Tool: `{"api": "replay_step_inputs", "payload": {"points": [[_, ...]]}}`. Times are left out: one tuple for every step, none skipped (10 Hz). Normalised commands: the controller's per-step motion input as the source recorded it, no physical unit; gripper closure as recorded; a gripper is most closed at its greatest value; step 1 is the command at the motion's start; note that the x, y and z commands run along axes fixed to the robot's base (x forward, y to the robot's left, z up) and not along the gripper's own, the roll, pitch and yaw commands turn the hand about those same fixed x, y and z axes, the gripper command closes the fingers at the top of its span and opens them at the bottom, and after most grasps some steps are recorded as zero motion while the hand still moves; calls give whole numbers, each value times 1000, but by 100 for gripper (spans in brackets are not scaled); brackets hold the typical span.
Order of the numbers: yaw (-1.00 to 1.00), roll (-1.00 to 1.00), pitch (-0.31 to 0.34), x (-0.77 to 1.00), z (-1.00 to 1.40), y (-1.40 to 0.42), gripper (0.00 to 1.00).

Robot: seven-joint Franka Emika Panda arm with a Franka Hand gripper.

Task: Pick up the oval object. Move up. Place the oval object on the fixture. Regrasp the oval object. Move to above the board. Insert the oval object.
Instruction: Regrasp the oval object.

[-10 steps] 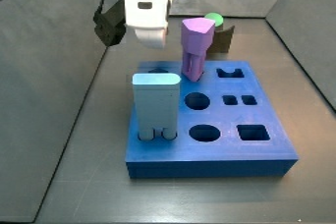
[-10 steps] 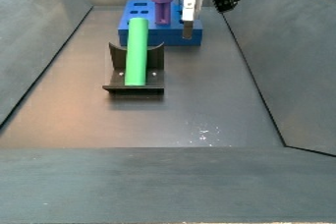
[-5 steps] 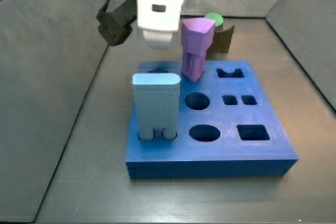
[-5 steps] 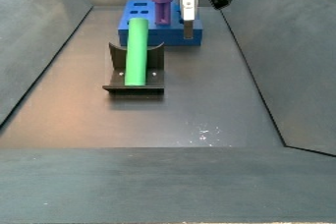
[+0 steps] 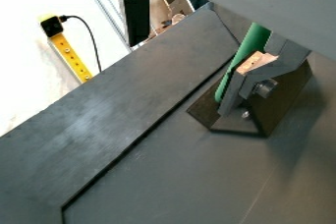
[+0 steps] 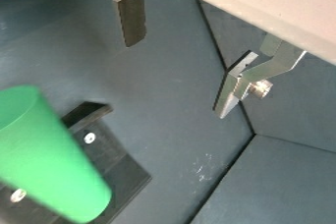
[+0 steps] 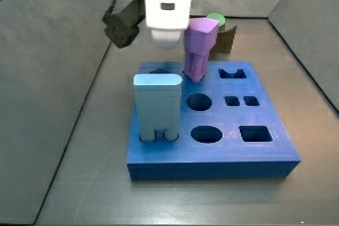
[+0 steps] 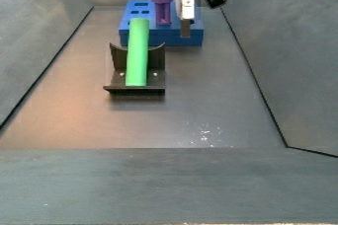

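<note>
— Currently, where is the oval object [image 8: 136, 49]?
— Resting on the fixture [image 8: 133, 79], apparently staged for regrasp.
— Gripper [image 6: 184, 56]?
— Above the board [image 7: 212, 121]; fingers [image 6: 129, 16] spread, holding nothing.

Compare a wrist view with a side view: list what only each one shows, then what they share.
Only the wrist view shows the end effector from close up: its two silver fingers spread apart, with nothing between them.

Only the side view shows the board with the purple peg standing in it, and the oval object's full length.

Both show the oval object resting on the fixture, with the end effector apart from it.
</note>
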Motion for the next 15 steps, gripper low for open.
{"api": "replay_step_inputs", "payload": {"points": [[78,123,-28,1000,-24,-15,0],[48,125,-21,1000,-26,-16,0],[30,115,-16,1000,-29,-15,0],[9,109,0,1000,-30,-10,0],[-2,106,16,1000,-32,-11,0],[-7,106,40,1000,-36,-9,0],[-8,104,54,1000,-35,-9,0],[-6,98,79,1000,-37,-9,0],[-1,99,92,1000,-38,-7,0],[14,100,106,963,-34,-7,0],[26,103,116,898,-34,-8,0],[40,106,122,840,-33,-9,0],[51,107,126,784,-28,-9,0],[61,107,130,714,-28,-10,0],[67,106,131,683,-29,-11,0]]}}
